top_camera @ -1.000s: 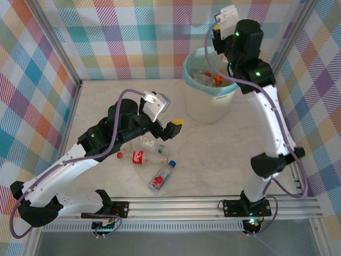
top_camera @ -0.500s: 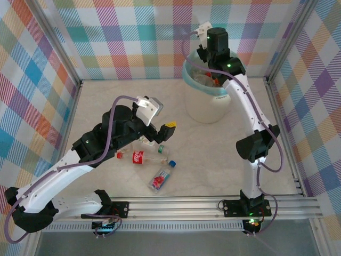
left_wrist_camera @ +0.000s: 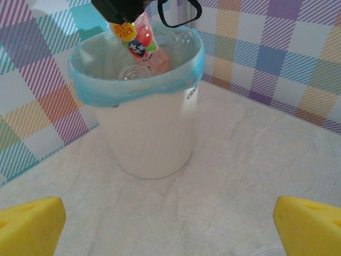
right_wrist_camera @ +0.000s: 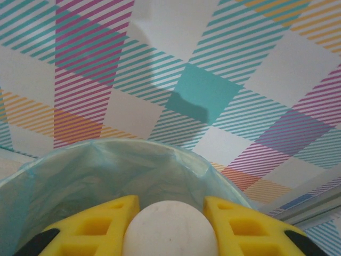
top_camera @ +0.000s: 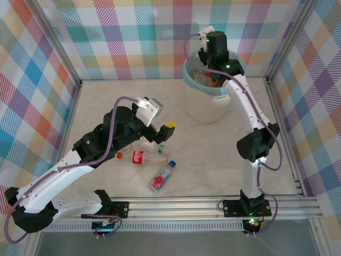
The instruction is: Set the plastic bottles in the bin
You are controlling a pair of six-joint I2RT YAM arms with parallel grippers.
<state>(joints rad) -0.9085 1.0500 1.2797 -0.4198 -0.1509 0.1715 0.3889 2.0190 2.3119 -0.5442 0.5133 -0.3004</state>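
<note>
On the marbled bench (top_camera: 224, 154) the bin (top_camera: 209, 109) is stood at the back; three bottles (top_camera: 143, 157) are laid nearer.

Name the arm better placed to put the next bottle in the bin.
Right. The right claw holds a plastic bottle over the bin; the left claw is open, empty, away from it.

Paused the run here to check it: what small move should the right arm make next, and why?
Probably open the right pincer. It is shut on a bottle hanging above the mouth of the bin, so letting go should drop it inside.
</note>
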